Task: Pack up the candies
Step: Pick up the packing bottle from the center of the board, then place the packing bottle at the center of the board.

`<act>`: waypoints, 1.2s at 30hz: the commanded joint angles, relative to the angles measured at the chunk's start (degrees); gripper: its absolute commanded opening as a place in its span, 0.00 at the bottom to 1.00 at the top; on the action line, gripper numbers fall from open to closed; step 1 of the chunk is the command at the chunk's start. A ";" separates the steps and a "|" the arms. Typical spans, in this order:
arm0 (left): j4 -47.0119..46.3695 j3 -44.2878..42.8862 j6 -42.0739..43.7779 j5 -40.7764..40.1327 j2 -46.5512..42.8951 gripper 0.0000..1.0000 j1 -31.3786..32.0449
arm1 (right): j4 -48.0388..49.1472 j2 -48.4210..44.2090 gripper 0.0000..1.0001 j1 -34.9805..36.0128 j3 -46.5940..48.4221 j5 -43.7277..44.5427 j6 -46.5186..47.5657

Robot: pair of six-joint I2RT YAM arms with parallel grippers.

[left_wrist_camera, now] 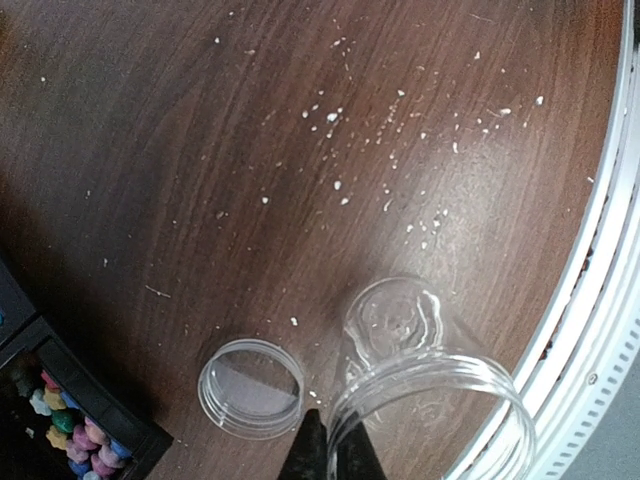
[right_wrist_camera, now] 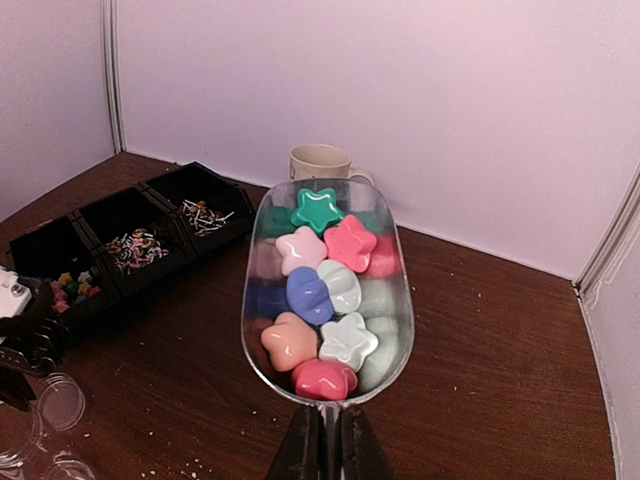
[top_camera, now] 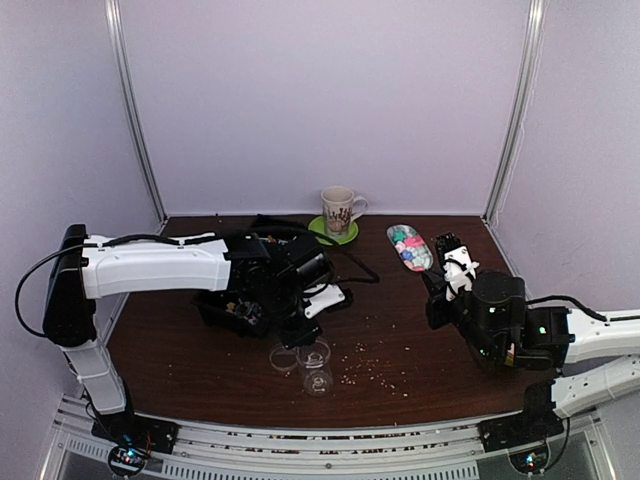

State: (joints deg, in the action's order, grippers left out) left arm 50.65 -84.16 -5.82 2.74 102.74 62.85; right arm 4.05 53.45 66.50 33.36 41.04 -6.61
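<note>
Here the left gripper (left_wrist_camera: 328,455) pinches a clear jar (left_wrist_camera: 400,330), seemingly its rim, at the tabletop (left_wrist_camera: 200,150) front edge. The right gripper (right_wrist_camera: 325,445) clamps a scoop (right_wrist_camera: 253,300) of candies (right_wrist_camera: 320,290).

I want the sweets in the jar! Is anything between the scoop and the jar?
Nothing visible. The jar is open, its lid lying beside it; only crumbs dot the table between it and the scoop of candies.

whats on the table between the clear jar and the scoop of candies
Mostly bare table, with scattered pale crumbs near the clear jar. The top view shows that stretch up to the scoop.
</note>
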 commanded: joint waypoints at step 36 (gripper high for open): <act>5.54 -38.69 3.35 -1.89 26.57 0.00 -11.26 | -1.54 -2.77 0.00 -1.35 0.76 5.08 -1.13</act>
State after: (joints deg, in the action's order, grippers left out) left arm 53.47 -119.37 -2.85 -1.21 128.01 51.94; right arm 1.89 51.31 65.47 33.36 45.06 -7.51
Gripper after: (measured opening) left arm 0.013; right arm 0.062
